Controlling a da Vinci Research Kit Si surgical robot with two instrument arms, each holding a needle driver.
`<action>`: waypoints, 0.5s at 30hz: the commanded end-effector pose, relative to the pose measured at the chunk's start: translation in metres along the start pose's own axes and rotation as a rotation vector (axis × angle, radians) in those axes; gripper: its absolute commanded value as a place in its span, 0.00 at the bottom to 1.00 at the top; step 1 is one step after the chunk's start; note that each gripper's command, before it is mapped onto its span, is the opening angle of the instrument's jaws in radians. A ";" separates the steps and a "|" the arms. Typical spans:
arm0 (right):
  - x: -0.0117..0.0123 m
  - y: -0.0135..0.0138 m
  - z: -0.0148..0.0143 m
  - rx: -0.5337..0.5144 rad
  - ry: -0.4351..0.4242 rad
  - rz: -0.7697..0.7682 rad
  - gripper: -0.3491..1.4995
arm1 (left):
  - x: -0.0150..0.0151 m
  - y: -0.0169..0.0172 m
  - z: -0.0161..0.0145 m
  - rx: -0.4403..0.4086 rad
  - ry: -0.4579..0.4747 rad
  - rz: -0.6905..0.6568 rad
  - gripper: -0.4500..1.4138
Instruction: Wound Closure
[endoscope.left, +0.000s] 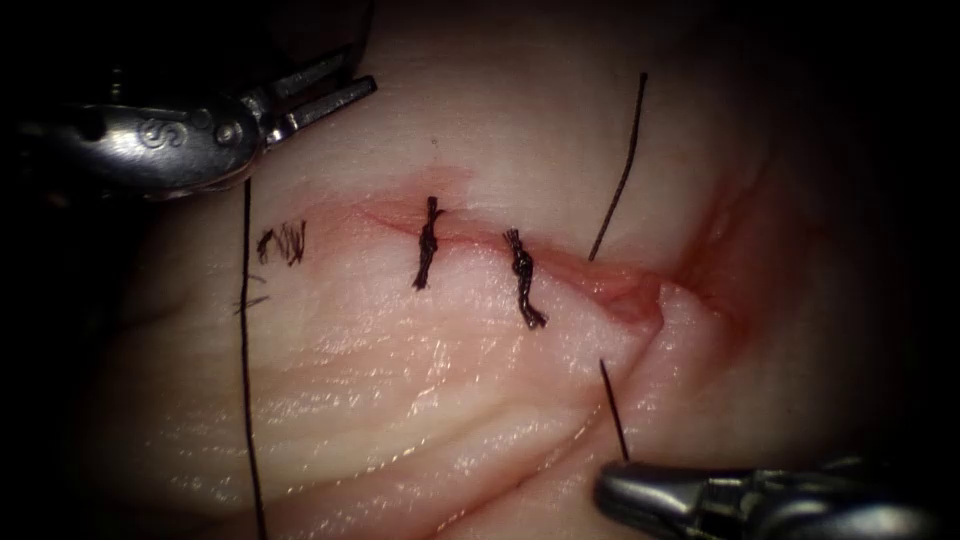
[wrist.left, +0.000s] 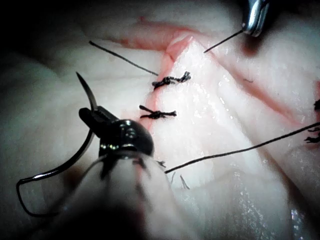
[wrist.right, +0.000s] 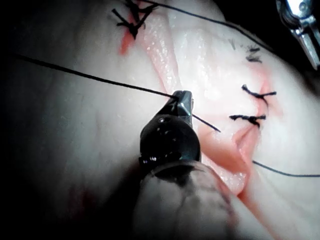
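Your left claw (endoscope.left: 335, 92) sits at the upper left of the endoscope view, its shaft coming in nearly level from the left edge and its jaws pointing right and slightly up over the tissue (endoscope.left: 420, 400). There the two jaws look a little apart. In the left wrist view, though, this claw (wrist.left: 92, 116) is clenched on the curved needle (wrist.left: 75, 155), gripping it not far behind the point; the point rises free above the jaws and the rest of the curve sweeps down and away, clear of the tissue.

Your right claw (endoscope.left: 625, 490) enters from the lower right, lying almost flat with its tip aimed left. It is clenched on the thread (endoscope.left: 612, 395), which runs up from the tip into the tissue just below the open right end of the cut (endoscope.left: 625, 290). The right wrist view shows the same hold: the jaws (wrist.right: 181, 102) pinch the strand, which trails off on both sides.

Two knotted stitches (endoscope.left: 428, 243) cross the cut further left. Another run of thread leaves the upper edge of the cut and climbs toward the top, and one more strand hangs straight down from below your left claw. Red fluid (endoscope.left: 720, 260) stains the right end of the wound.
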 end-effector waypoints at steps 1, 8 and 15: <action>0.0002 -0.0005 0.0009 0.014 0.003 -0.008 0.00 | 0.0000 0.0001 0.0007 0.001 0.001 0.001 0.00; 0.0010 -0.0007 0.0012 0.030 0.002 0.006 0.34 | 0.0000 0.0002 0.0008 -0.002 0.001 0.002 0.00; -0.0007 0.0023 -0.0019 -0.065 -0.132 0.064 0.97 | 0.0001 0.0005 0.0010 -0.006 0.000 0.003 0.00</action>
